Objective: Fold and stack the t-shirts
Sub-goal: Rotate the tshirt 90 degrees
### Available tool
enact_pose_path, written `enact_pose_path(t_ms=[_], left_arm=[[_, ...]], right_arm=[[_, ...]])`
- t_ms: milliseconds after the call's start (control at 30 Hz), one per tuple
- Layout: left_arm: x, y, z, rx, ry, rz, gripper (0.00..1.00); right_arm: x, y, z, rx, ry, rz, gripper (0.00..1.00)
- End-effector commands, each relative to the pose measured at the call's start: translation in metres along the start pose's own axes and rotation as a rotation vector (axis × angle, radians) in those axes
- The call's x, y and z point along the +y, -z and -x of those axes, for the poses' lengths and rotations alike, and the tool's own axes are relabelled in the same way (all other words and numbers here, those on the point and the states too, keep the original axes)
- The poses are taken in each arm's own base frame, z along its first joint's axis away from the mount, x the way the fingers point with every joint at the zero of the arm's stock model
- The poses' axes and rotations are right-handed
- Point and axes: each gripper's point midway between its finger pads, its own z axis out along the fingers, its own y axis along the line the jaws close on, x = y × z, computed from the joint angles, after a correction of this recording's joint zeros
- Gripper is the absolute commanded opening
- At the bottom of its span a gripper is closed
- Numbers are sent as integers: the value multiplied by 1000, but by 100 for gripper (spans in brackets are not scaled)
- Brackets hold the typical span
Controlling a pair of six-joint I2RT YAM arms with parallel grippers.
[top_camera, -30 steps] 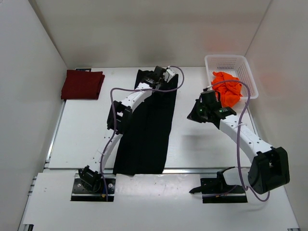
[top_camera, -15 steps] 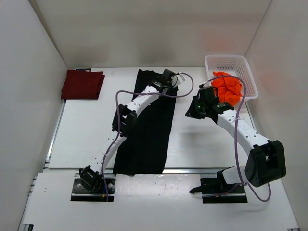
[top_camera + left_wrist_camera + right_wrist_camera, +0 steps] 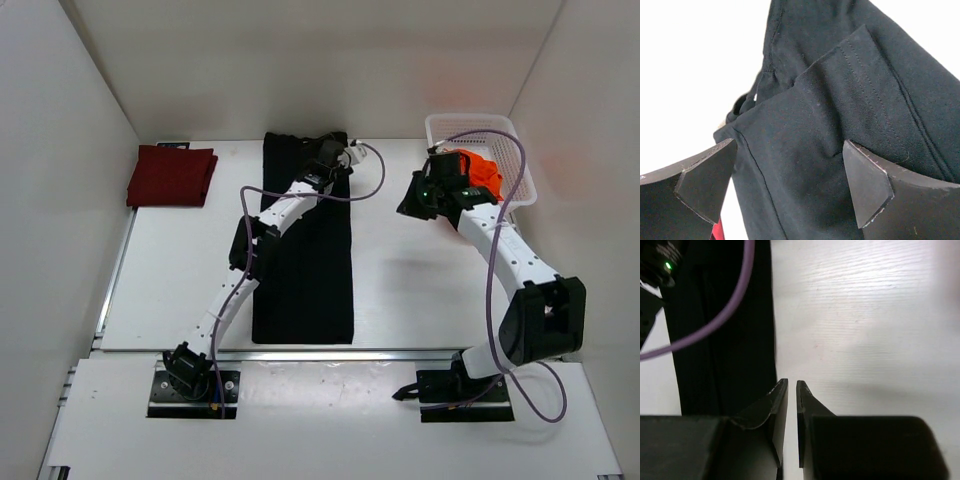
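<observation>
**Black shirt stretched down centre frame**

The black t-shirt [image 3: 305, 270] lies as a long strip down the middle of the surface [image 3: 180, 270]. The left end effector [image 3: 790, 144] hangs over its upper end, fingers wide apart. At upper right, the right end effector [image 3: 792, 382] has its fingers pressed together on nothing, near the basket [image 3: 470, 125] holding the orange t-shirt [image 3: 480, 172]. The maroon t-shirt [image 3: 171, 176] lies folded at upper left.

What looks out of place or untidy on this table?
The orange t-shirt sits crumpled in the white basket at far right, unlike the maroon t-shirt folded flat at far left. The black t-shirt is rumpled at its far end, beneath the open left gripper.
</observation>
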Motion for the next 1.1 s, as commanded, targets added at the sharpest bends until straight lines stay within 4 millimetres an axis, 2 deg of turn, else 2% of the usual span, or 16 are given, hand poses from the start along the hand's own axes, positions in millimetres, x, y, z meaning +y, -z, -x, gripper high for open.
enact_pose_path(t_ms=[0, 67, 167, 333, 433, 467, 500, 533, 600, 633, 700, 733, 800, 900, 1000, 1067], left_arm=[[15, -19, -42, 61, 63, 42, 98], [28, -16, -33, 24, 168, 30, 98], [49, 1, 4, -69, 257, 31, 99], [129, 61, 88, -246, 419, 170, 99], [175, 120, 133, -329, 543, 183, 99], [195, 146, 140, -342, 609, 180, 98], [192, 158, 140, -315, 650, 139, 99], [208, 181, 141, -323, 695, 112, 99], [206, 224, 112, -208, 823, -65, 99], [197, 227, 99, -177, 858, -172, 99], [152, 270, 36, 12, 904, -352, 99], [154, 279, 17, 9, 895, -349, 99], [123, 338, -47, 42, 879, -373, 98], [100, 406, -98, 33, 792, -334, 98], [37, 455, -125, 127, 787, -494, 98], [-3, 473, -149, 248, 884, -603, 94]], right_arm=[[16, -6, -1, 26, 41, 40, 10], [20, -9, -4, 35, 39, 50, 11], [33, -2, -3, 18, 64, 76, 13], [39, 24, -2, -4, 150, 48, 24], [40, 46, -11, -13, 290, -15, 47], [41, 52, -20, -12, 348, -46, 65], [35, 58, -18, -39, 411, -93, 93], [40, 65, -31, -35, 501, -79, 99], [41, 72, -48, -54, 591, -80, 100], [41, 76, -54, -73, 565, -47, 99], [36, 87, -60, -129, 490, 52, 99], [36, 79, -76, -113, 486, 113, 99], [33, 76, -110, -92, 535, 169, 99], [30, 69, -157, 44, 610, 217, 99], [31, 65, -185, 133, 567, 240, 86], [30, 65, -197, 174, 499, 226, 69]])
